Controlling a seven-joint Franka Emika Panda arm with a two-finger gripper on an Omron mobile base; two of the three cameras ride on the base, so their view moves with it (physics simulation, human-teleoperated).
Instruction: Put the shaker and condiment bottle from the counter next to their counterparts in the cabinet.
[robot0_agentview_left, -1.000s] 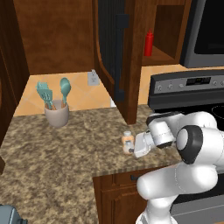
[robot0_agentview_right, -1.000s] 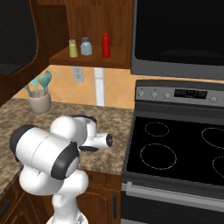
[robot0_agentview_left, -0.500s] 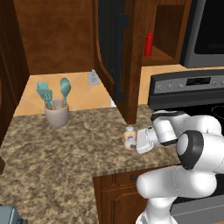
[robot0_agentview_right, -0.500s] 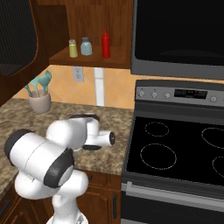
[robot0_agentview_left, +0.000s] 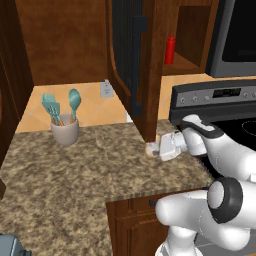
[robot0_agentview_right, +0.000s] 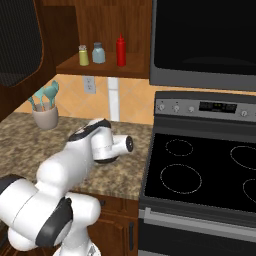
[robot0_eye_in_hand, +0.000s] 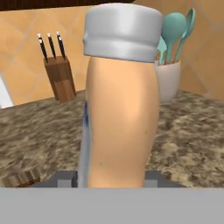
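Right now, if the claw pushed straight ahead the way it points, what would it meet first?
The claw is already shut on the shaker. Beyond it, probably the utensil cup; depth is unclear.

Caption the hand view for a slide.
Gripper shut on a tan shaker with a silver cap, above the speckled granite counter.

Three containers are counted on the cabinet shelf (robot0_agentview_right: 95, 70): one red squeeze bottle (robot0_agentview_right: 120, 50) and two small shakers (robot0_agentview_right: 83, 55). One tan shaker (robot0_eye_in_hand: 120, 105) with a white cap is seen on the counter (robot0_agentview_left: 75, 170). One utensil crock (robot0_agentview_left: 65, 131) and one knife block (robot0_eye_in_hand: 60, 78) are counted toward its back edge.
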